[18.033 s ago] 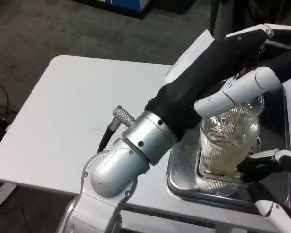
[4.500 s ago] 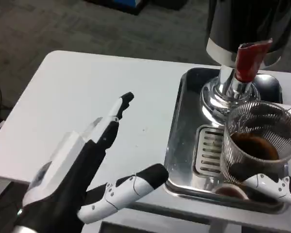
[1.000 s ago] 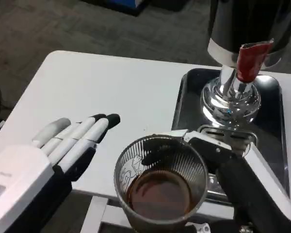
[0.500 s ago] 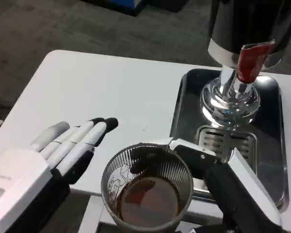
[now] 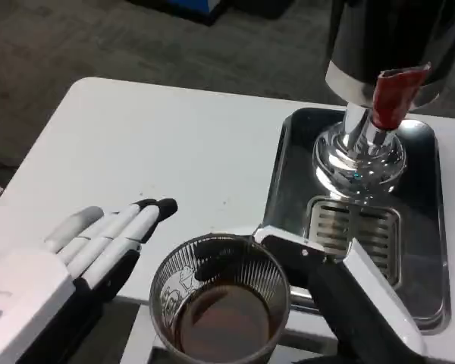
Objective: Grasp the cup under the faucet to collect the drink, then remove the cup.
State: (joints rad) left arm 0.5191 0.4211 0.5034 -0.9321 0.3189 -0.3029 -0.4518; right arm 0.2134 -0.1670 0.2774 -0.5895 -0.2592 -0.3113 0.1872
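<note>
Drink, dark brown, fills the lower part of the clear ribbed plastic cup [image 5: 221,303], which our right robot hand [image 5: 318,269] grips by its side wall near the white counter [image 5: 159,144] front edge, well clear of the red-handled steel faucet [image 5: 379,98] and metal drip tray [image 5: 421,227]. Our left robot hand [image 5: 83,250] hovers open, fingers together, holding nothing. We judge the cup thin, squashable, spill-prone; hold mid-wall, gently, upright.

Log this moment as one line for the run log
stage: cup removed from faucet | right robot hand: holds cup with brown drink, off tray | left robot hand: open, over table | faucet: red handle
</note>
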